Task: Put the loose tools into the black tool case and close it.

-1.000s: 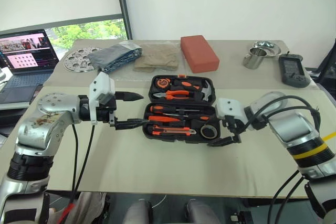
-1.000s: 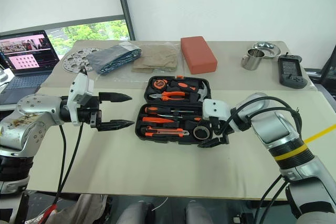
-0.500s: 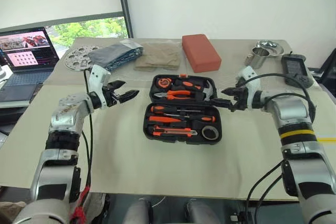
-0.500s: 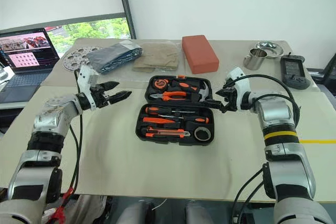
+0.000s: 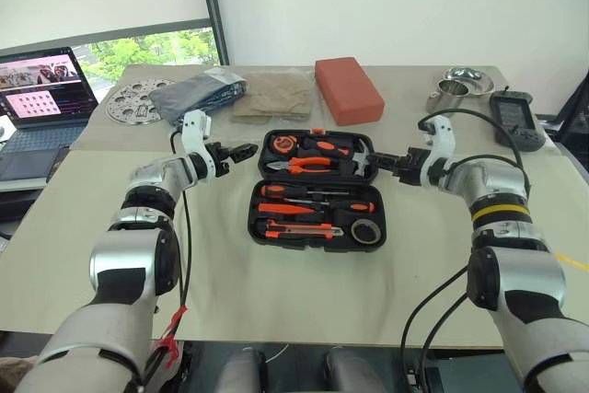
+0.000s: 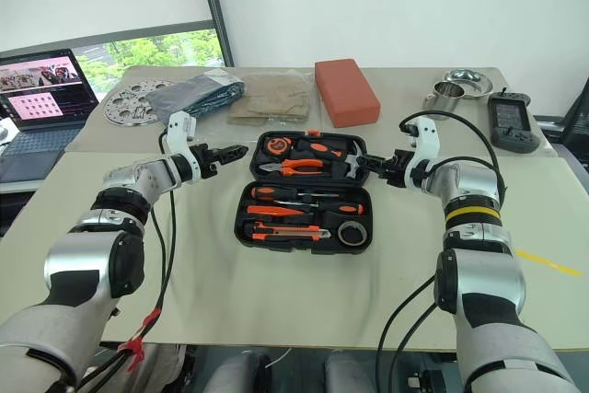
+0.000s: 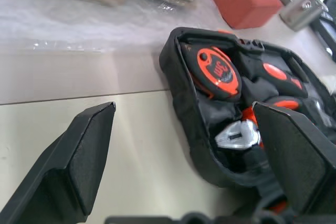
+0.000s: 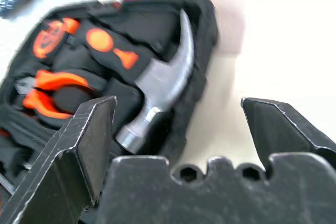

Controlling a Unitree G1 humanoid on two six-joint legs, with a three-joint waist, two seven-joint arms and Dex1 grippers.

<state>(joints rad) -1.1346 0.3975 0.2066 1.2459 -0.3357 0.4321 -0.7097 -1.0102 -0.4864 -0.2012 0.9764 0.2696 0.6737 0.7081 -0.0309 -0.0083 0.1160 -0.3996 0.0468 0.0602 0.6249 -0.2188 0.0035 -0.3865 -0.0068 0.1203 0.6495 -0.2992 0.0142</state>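
1. While the black tool case (image 5: 318,190) lies open in the middle of the tabletop (image 5: 304,292), with screwdrivers (image 5: 317,208), utility knife (image 5: 299,232) and tape roll (image 5: 365,232) already seated in its near half, only the closing is judged to remain.
2. Both sets of fingers are spread wide and nothing is held; the left gripper (image 5: 241,151) hovers just beside the far half's left edge, the right gripper (image 5: 382,162) by its right edge.
3. If 1 side is lifted ahead of the other, the lid may be twisted and the case skidded across the tabletop.
4. If the hammer (image 8: 157,95) or pliers (image 5: 308,166) are shaken loose, the halves may be jammed.
5. If too little pressure is applied, the latch may be left unfastened.
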